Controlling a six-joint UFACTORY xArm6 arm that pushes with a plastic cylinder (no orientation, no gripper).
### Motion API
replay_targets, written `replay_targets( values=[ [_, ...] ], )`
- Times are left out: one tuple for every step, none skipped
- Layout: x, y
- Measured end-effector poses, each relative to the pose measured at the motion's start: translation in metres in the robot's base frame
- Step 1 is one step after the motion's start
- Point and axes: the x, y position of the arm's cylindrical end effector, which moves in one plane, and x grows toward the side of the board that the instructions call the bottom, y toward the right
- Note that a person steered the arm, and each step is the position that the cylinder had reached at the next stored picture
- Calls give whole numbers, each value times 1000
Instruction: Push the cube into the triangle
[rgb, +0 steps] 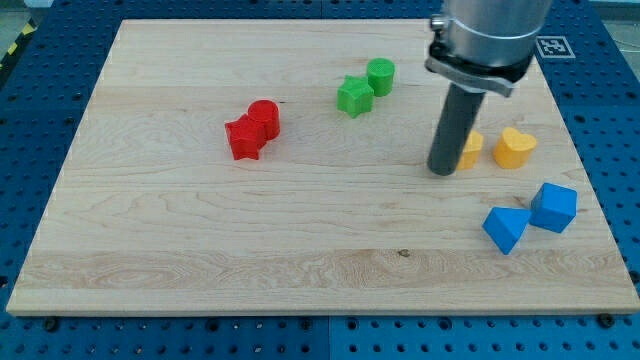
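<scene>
My tip has no jaws, holds nothing; it rests beside a half-hidden yellow block. Blue cube already touches blue triangle, lower right. Little remains; perhaps a nudge leftward.

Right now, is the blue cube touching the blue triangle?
Touching, as far as the camera view shows: the blue cube sits against the upper right of the blue triangle, with no wood visible between them. My tip is away, beside a yellow block.
</scene>
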Motion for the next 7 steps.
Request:
replay_targets(
  values=[
    [0, 13],
    [0, -9],
    [0, -14],
    [0, 28],
    [3, 74],
    [20, 114],
    [42, 136]
  ],
)
